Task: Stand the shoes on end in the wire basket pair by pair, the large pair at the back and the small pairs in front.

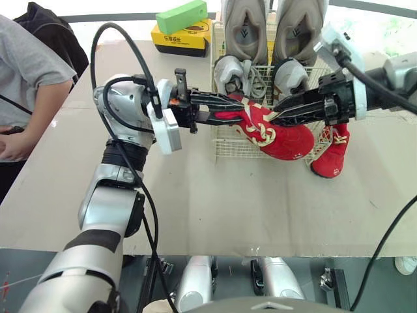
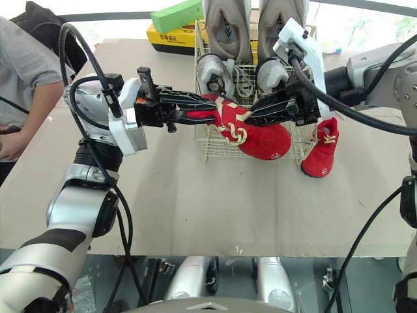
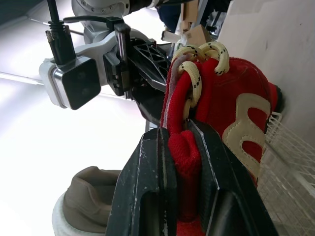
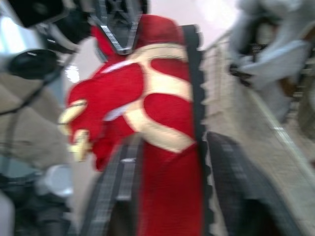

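Over table (image 1: 195,208), left claw (image 1: 236,109) and right claw (image 1: 277,112), level, pinch red shoe (image 1: 290,140).

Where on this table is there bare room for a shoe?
Bare: table between wire basket and near edge, and left of it toward the person. Crowded: basket front, where left tool and right tool grip a red shoe.

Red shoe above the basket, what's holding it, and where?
Left claw pinches the red shoe at its fabric edge by the laces; right claw clamps across its body.
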Tool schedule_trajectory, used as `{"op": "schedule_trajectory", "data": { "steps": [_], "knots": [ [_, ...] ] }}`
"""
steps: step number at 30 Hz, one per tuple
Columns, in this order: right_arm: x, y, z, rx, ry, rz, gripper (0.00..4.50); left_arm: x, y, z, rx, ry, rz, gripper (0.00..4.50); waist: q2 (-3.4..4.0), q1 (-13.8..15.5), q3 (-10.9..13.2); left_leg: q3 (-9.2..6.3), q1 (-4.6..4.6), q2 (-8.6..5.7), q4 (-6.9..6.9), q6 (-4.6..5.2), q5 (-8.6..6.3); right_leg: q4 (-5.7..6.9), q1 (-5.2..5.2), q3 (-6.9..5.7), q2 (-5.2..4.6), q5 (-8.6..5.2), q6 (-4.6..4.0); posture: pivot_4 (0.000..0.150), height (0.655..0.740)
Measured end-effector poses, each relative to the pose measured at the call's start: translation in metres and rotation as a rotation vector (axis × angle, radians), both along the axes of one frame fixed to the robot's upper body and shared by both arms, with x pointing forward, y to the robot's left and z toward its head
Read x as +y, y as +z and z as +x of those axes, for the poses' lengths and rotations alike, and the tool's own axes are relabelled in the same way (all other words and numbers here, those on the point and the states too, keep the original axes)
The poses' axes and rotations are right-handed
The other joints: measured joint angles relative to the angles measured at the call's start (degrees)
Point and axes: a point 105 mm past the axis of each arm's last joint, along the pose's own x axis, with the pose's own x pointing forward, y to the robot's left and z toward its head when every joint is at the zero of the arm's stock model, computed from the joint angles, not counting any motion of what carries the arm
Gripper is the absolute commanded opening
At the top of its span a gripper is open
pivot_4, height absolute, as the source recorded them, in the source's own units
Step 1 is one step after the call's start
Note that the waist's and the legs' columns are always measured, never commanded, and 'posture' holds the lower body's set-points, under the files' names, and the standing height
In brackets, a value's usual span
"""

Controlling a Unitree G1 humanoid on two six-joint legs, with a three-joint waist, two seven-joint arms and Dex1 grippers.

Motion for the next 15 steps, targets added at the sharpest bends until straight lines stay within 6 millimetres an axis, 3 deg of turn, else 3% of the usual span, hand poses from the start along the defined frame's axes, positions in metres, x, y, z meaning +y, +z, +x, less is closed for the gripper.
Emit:
{"op": "schedule_trajectory", "data": {
  "steps": [1,13,15],
  "knots": [
    [0.0007,-0.0002,-0.0028,0.03,0.008,0.014,0.04,-0.0004,0.0008,-0.0011,-0.011,-0.008,-0.003,0.22,0.0,0.0,0.0,-0.01,0.0,0.0,0.03,0.0,0.0,0.01,0.02,-0.01,0.0,0.0,0.0,0.15,0.74],
    [-0.0037,-0.0047,-0.0046,0.163,-0.031,0.115,0.04,-0.0056,0.0069,-0.0038,-0.047,-0.032,-0.003,0.22,0.0,0.0,0.0,-0.05,-0.01,-0.01,0.15,0.02,-0.01,0.07,0.07,-0.06,0.0,0.0,0.01,0.15,0.74],
    [-0.0036,-0.0052,-0.0024,0.174,-0.043,0.131,0.0,-0.0043,0.0075,-0.0024,0.0,-0.03,0.006,1.22,0.0,0.0,0.0,-0.05,-0.01,-0.01,0.16,0.02,-0.01,0.09,0.07,-0.06,0.02,0.0,0.01,0.15,0.74]
  ]
}}
